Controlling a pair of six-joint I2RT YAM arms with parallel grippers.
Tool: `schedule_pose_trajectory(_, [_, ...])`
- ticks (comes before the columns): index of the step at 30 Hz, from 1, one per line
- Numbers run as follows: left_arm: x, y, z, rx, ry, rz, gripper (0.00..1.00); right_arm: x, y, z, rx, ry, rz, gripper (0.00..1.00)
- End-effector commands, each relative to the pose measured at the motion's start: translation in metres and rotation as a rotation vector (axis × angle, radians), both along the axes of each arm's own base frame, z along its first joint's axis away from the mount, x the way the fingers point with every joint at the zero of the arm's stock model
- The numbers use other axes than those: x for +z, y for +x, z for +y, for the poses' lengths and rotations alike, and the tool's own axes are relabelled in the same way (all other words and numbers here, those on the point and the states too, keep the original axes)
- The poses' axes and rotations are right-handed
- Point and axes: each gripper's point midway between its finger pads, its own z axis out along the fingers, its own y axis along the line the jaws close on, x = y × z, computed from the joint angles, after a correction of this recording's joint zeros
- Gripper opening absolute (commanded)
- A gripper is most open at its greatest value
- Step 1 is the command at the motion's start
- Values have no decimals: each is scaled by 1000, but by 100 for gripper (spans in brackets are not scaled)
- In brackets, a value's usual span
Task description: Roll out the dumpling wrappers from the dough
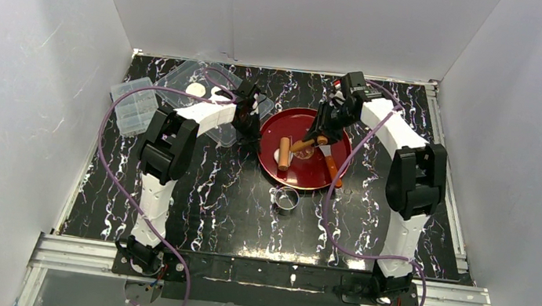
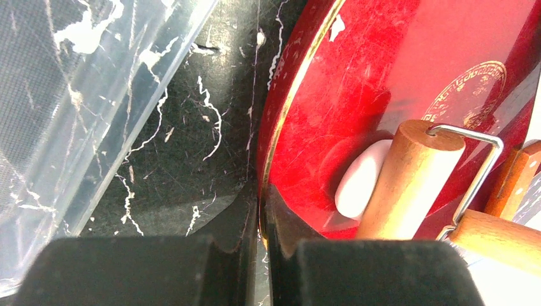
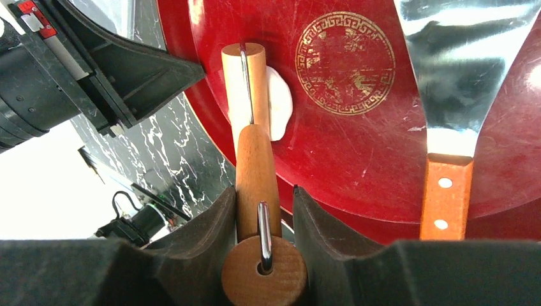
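The dough (image 1: 277, 155) is a white oval lump on the left side of the red plate (image 1: 320, 177). In the left wrist view the dough (image 2: 359, 179) lies against the wooden roller (image 2: 413, 180). My right gripper (image 3: 263, 191) is shut on the roller's wooden handle (image 3: 255, 167), and the roller's barrel (image 3: 245, 83) lies partly over the dough (image 3: 281, 102). My left gripper (image 2: 261, 191) is shut on the plate's left rim (image 2: 279, 134). Two round white wrappers lie in the clear tray at the back left.
A metal spatula with an orange handle (image 1: 330, 161) rests on the plate's right side; its blade (image 3: 459, 64) shows in the right wrist view. A small metal ring (image 1: 287, 199) stands in front of the plate. A clear tray (image 1: 218, 83) and a small clear box (image 1: 134, 107) sit at the back left.
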Motion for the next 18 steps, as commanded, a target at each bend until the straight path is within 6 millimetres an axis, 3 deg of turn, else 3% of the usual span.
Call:
schedule_pose_trajectory(1, [-16, -22, 5, -69, 61, 40, 0, -65, -22, -53, 37, -297, 85, 1])
schedule_pose_trajectory(8, [-18, -28, 7, -80, 74, 42, 0, -64, -8, -6, 35, -242, 56, 1])
schedule_pose_trajectory(10, [-20, -29, 8, -80, 73, 46, 0, -65, -4, -1, 32, -232, 62, 1])
schedule_pose_trajectory(14, [-18, -28, 7, -81, 71, 40, 0, -56, -2, -5, 49, -252, 40, 1])
schedule_pose_trajectory(18, [-17, -26, 7, -80, 75, 34, 0, -56, -6, -31, 21, -278, 45, 1])
